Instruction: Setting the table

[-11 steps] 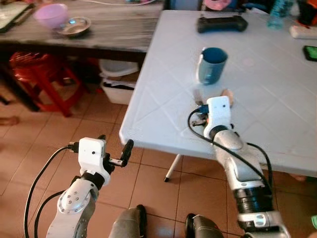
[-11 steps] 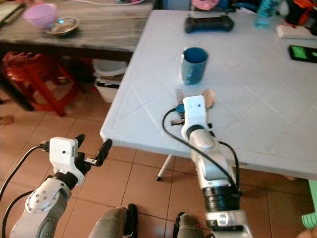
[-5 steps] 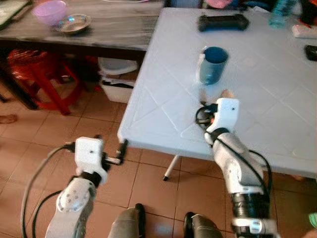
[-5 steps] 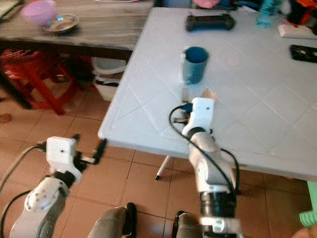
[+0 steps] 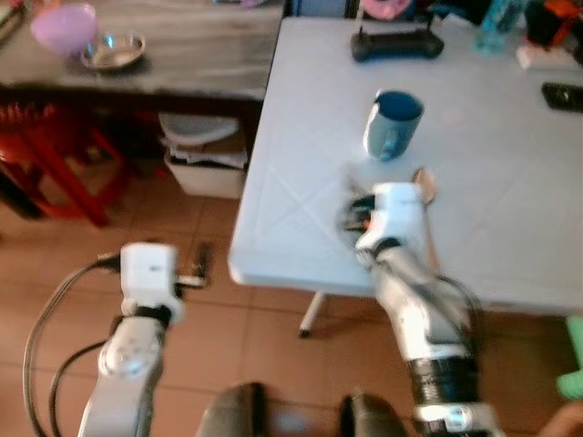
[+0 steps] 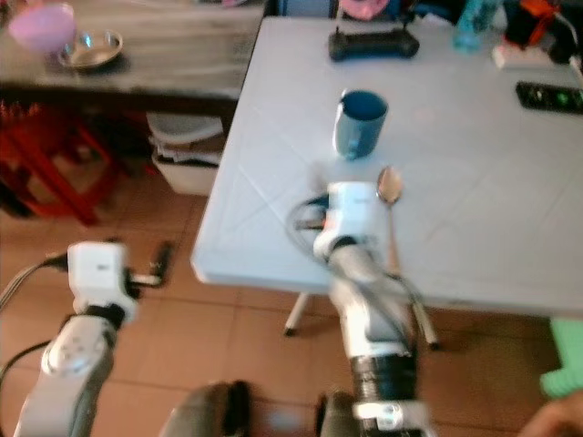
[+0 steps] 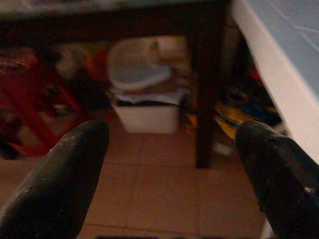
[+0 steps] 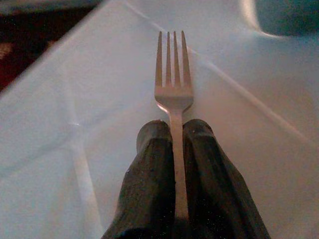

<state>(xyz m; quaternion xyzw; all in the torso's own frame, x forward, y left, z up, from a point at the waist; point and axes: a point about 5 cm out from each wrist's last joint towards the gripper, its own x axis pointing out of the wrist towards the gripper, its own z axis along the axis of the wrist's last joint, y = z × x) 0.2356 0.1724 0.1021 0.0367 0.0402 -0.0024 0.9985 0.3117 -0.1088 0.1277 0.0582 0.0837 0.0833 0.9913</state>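
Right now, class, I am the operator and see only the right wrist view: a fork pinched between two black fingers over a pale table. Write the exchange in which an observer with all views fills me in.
Operator: What lies near my fork?
Observer: A spoon lies on the white table just right of the right gripper, which is shut on the fork.
Operator: What is ahead of the fork?
Observer: A blue mug stands upright just beyond it.
Operator: Where is the other arm?
Observer: The left gripper is open, over the tiled floor left of the table.
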